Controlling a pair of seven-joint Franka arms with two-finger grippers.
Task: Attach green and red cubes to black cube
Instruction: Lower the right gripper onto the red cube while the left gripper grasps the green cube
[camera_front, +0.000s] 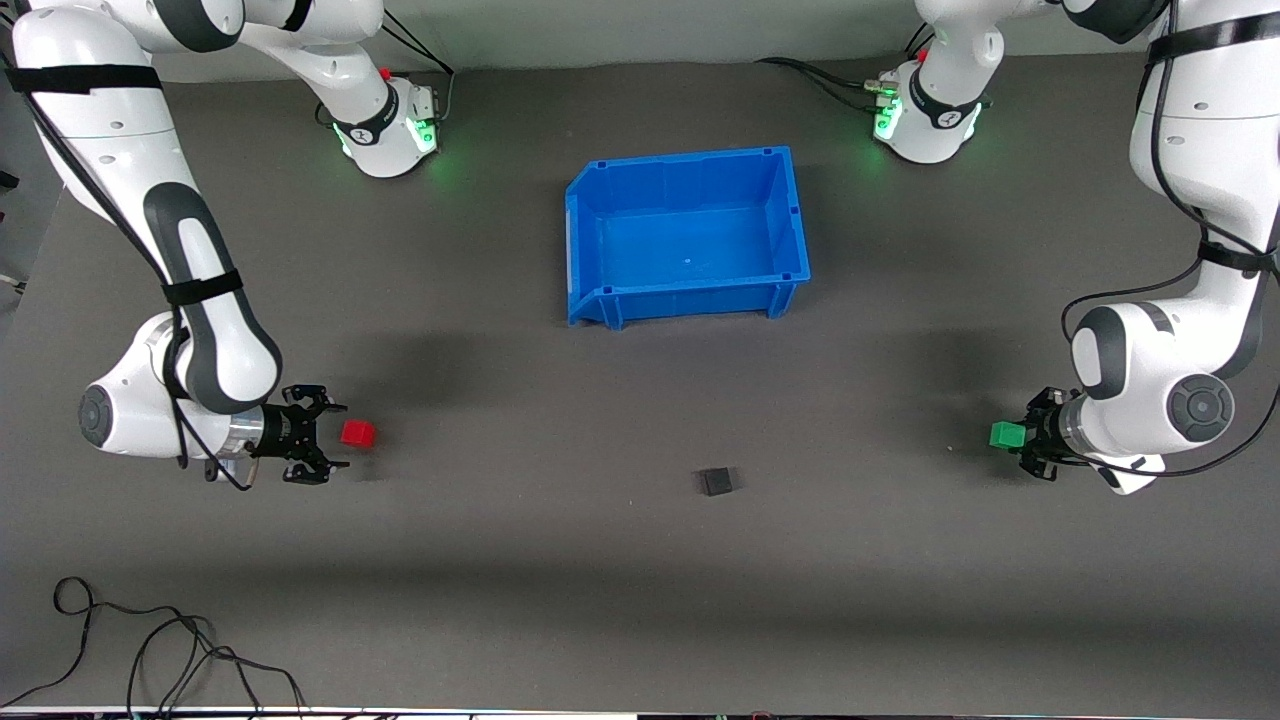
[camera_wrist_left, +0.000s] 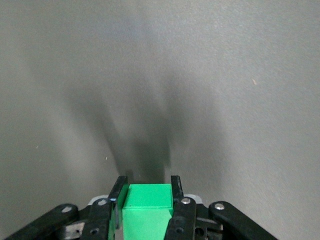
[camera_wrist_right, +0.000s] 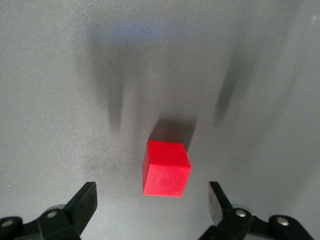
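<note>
Three small cubes: the left gripper (camera_front: 1022, 438) at frame right clamps the bright green cube (camera_front: 1006, 434); the right gripper (camera_front: 336, 436), spread wide at frame left, faces the bright red cube (camera_front: 357, 433); the matte black cube (camera_front: 717, 481) sits lower centre, below one blue plastic bin (camera_front: 588, 250).

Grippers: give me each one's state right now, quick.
Left gripper: shut on the small bright green cube.
Right gripper: open, holding nothing; the small bright red cube sits just ahead of its fingers.

red cube (camera_wrist_right: 166, 168) on the table, just ahead of the wide-apart jaws.
</note>
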